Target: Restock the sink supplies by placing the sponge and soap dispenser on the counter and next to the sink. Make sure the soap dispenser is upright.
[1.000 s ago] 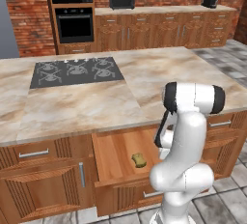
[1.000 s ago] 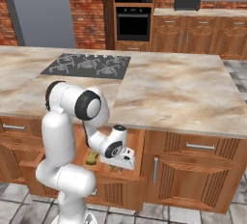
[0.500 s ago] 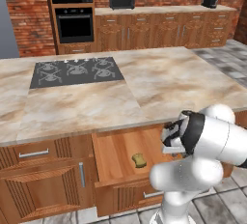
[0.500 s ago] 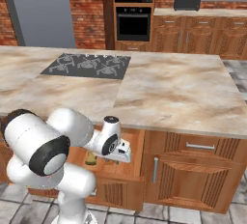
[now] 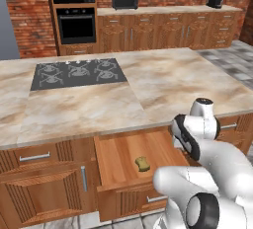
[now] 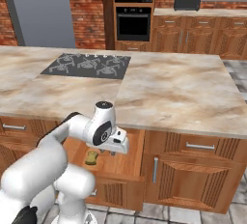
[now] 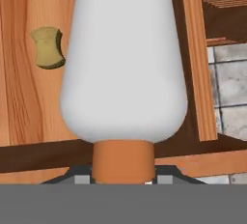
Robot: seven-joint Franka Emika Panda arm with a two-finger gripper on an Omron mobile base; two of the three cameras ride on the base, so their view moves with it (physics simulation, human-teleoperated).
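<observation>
The sponge (image 5: 143, 163) lies in the open drawer (image 5: 118, 149) below the hob table (image 5: 163, 85); to its right the claw (image 7: 123, 182) pinches the soap bottle (image 7: 124, 59) over the drawer — nothing placed yet, both items remain to deliver.
</observation>
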